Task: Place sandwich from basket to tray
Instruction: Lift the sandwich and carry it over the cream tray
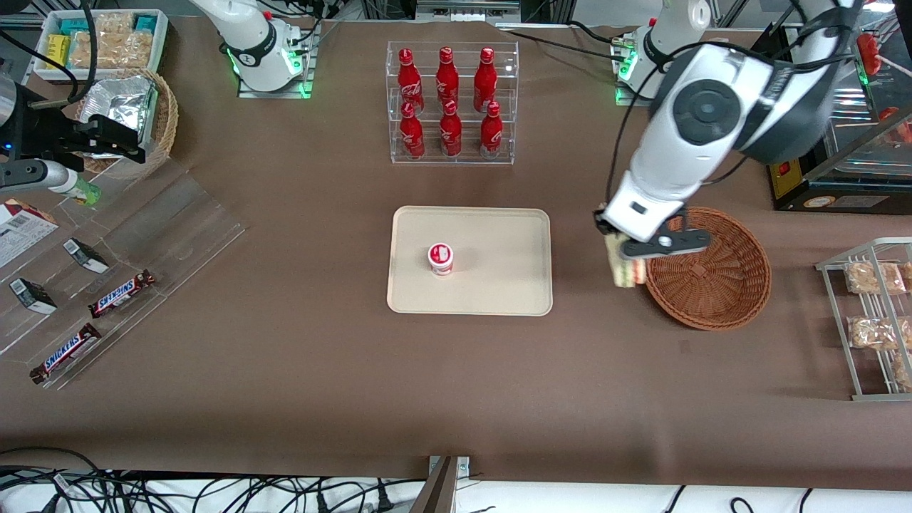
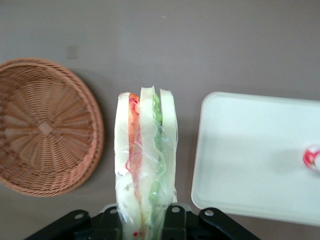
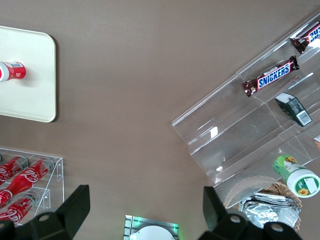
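My left gripper (image 1: 627,263) is shut on the sandwich (image 1: 624,269), a clear-wrapped wedge of white bread with red and green filling. It hangs above the bare table, between the reddish-brown wicker basket (image 1: 712,278) and the cream tray (image 1: 499,285). The wrist view shows the sandwich (image 2: 146,160) upright between the black fingers (image 2: 175,220), with the basket (image 2: 45,127) empty on one side and the tray (image 2: 250,155) on the other. A small red-and-white cup (image 1: 441,258) stands on the tray.
A clear rack of red bottles (image 1: 449,100) stands farther from the front camera than the tray. A wire rack with bagged snacks (image 1: 873,313) is at the working arm's end. Snickers bars (image 1: 121,293) lie on clear shelving toward the parked arm's end, near a tan foil-lined basket (image 1: 135,114).
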